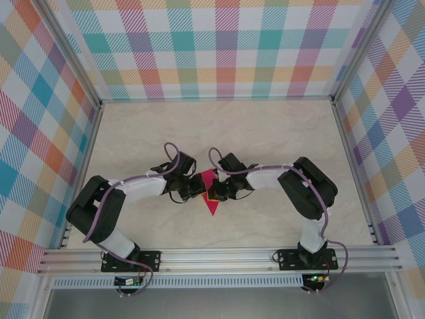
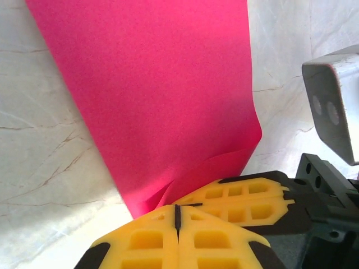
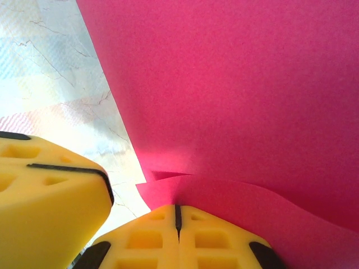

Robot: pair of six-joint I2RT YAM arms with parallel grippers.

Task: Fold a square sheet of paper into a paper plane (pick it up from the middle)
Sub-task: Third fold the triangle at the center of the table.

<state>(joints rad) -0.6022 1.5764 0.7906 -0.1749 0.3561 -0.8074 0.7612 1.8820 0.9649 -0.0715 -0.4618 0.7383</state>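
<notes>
The magenta-pink sheet of paper (image 1: 212, 205) lies folded on the marble table between my two arms, its point toward the near edge. In the left wrist view the paper (image 2: 162, 95) spreads away from my left gripper (image 2: 178, 206), whose yellow fingers are shut with the paper's layered edge running into their tips. My right gripper (image 3: 178, 206) is likewise shut, and the paper (image 3: 235, 89) bulges up in two layers where it enters the seam. From above, the left gripper (image 1: 196, 189) and right gripper (image 1: 217, 193) nearly touch over the paper. The right gripper's fingers (image 2: 241, 196) lie close beside the left one.
Plaid walls (image 1: 226, 53) close in the table (image 1: 265, 133) at the back and on both sides. An aluminium rail (image 1: 219, 256) runs along the near edge by the arm bases. Bare marble lies behind and to both sides of the paper.
</notes>
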